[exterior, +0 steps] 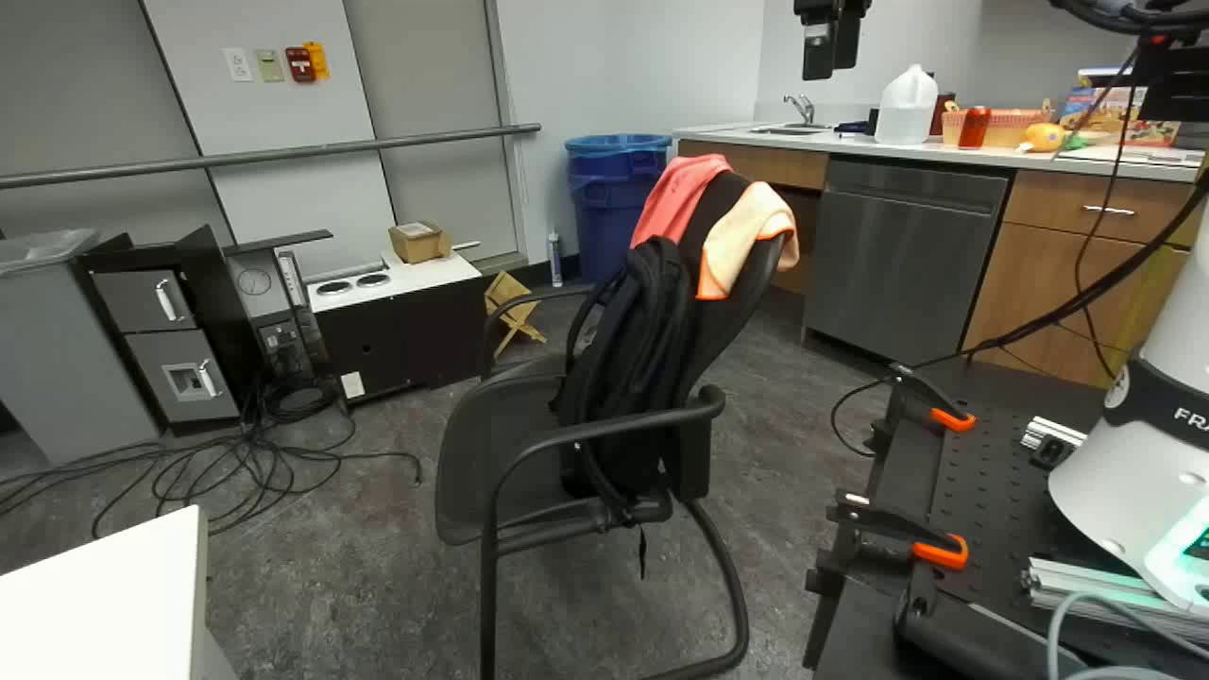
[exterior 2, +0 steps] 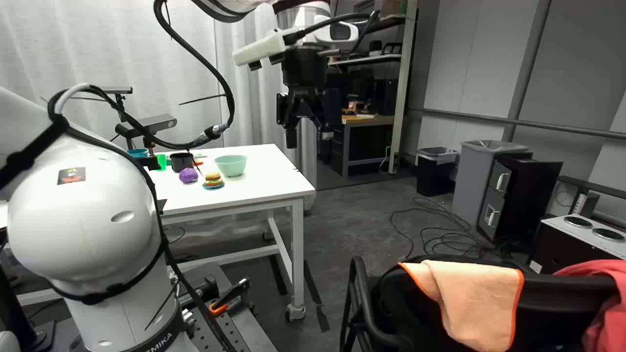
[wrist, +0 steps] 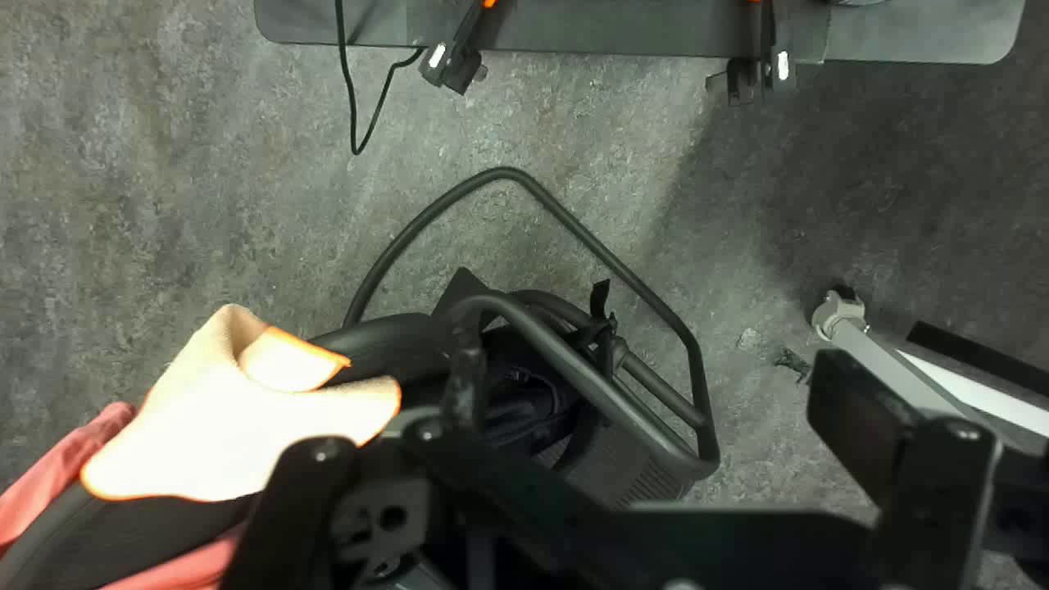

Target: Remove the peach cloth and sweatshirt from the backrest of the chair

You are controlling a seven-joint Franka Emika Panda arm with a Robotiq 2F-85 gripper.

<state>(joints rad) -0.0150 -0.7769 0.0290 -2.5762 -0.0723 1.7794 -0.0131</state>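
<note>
Your widest obstacle is the white flat-topped desk [exterior 2: 274, 178] on pale legs: carry fabric too low and it could catch the near right corner, as an exterior view shows it. Out past that corner, well apart, stands the black metal-framed chair [exterior: 501, 444]. Grip its dark curved backrest [exterior: 727, 326] along with the fabric and you would likely drag or tip it. Straight down, its black tubular armrest [exterior: 652, 418] may stand in your way. Against the backrest's seat side lies a bulky black strapped bag [exterior: 628, 368], whose loops could snag whatever you pull.

The coral-red draped fabric [exterior: 675, 198], probably your sweatshirt, lies over the backrest's top at the end farther from the desk; its folds may slip if pinched shallowly. The peach orange-hemmed cloth [exterior: 746, 236] drapes the end nearer the desk, with bare black between the two. Your black two-fingered gripper [exterior 2: 309, 136] hangs high off the desk's right-hand edge, fingers spread wide around nothing.

Mind the orange-tipped black clamps [exterior: 940, 550] behind the backrest. On the desk, a pale green round bowl [exterior 2: 231, 165], a layered toy-like burger [exterior 2: 213, 179] and a purple rounded lump [exterior 2: 188, 175] sit where swinging cloth could sweep them, the last two nearer the front edge.
</note>
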